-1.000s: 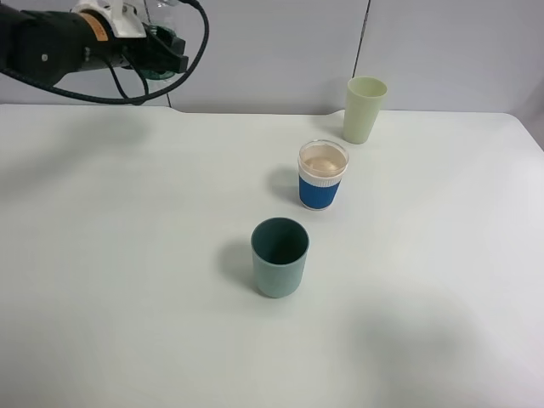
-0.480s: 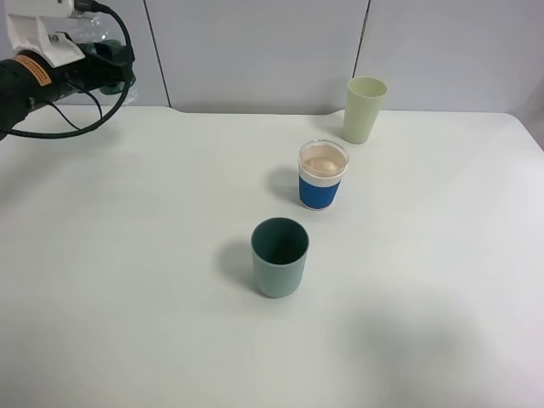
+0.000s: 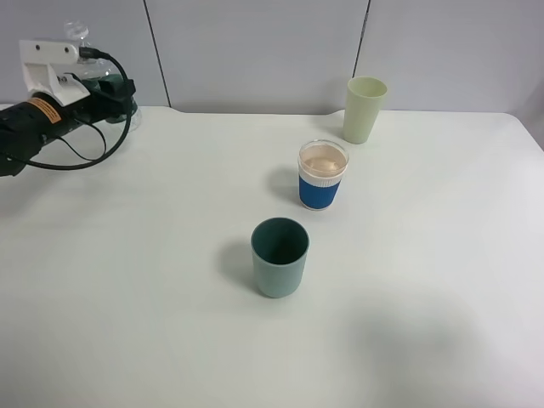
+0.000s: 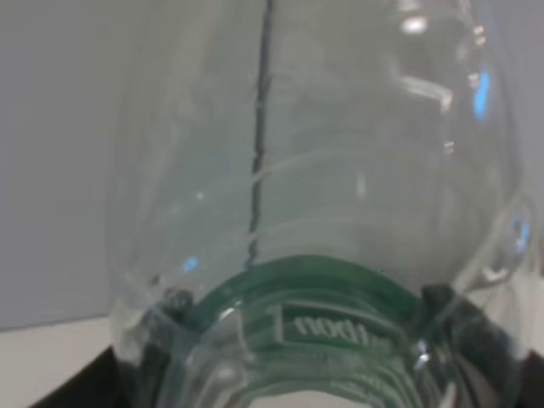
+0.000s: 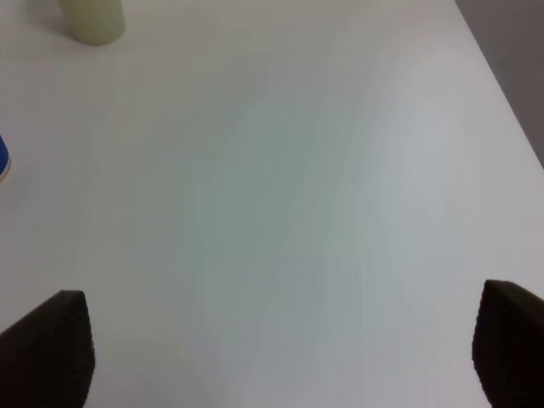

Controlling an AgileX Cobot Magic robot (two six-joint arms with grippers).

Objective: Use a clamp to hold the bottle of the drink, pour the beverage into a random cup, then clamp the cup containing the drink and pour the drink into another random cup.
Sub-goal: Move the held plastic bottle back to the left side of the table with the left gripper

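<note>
The left gripper [image 3: 109, 92] is clamped on the bottle [image 4: 323, 153], its dark pads pressing in from both sides at the green label band [image 4: 327, 327], low on the body. The hold looks chosen to leave the shoulder and narrow neck free as a spout. The bottle stands upright at the far left rear of the table [image 3: 170, 255], well apart from all three cups, an attitude that would keep anything inside from spilling. Whether its base rests on the table cannot be told, nor how much liquid remains behind the clear plastic.

The right gripper [image 5: 280, 348] hangs over bare tabletop with its jaws spread wide and nothing between them, a stance that seems ready for a cup rather than the bottle.

Out on the table, the blue-sleeved cup [image 3: 323, 180] stands near the middle, its peach inside open to the high camera; whether it has been filled cannot be told from here. The teal cup [image 3: 280, 257] waits nearer the front, close by but not touching it. The pale green cup [image 3: 365, 109] stands apart at the back edge. All three are upright, mouths open to receive a pour.
</note>
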